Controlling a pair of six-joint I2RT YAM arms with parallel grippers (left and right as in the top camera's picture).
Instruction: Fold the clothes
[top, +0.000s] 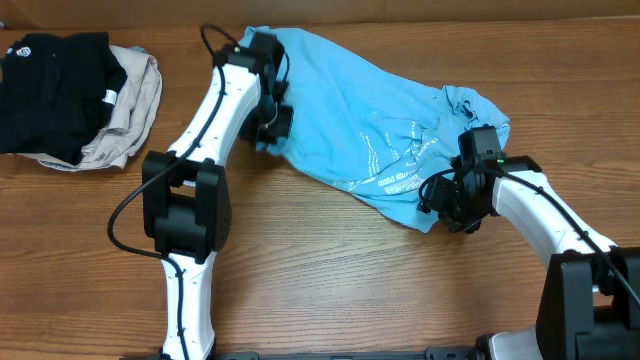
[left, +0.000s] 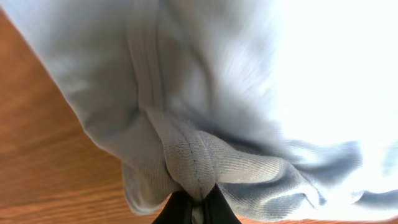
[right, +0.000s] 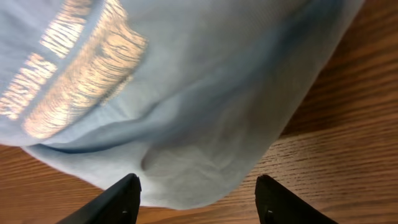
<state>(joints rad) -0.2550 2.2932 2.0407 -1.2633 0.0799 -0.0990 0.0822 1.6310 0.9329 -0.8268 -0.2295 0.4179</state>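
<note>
Sky-blue T-shirt (top: 340, 110) lies crumpled on the wooden table (top: 330, 280), lettering up. Left gripper (left: 194, 208) at its left edge, jaws pinched on a fabric fold. Right gripper (right: 196, 202) at its near right edge, jaws wide, straddling the cloth. Black garment (top: 50, 90) and beige garment (top: 130, 110) lie well apart, far left.

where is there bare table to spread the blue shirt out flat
Widest bare wooden table lies in front of the light-blue cotton T-shirt, between the white left arm and white right arm. Another patch sits front-left, in front of the black garment and beige garment. The back is crowded.
</note>
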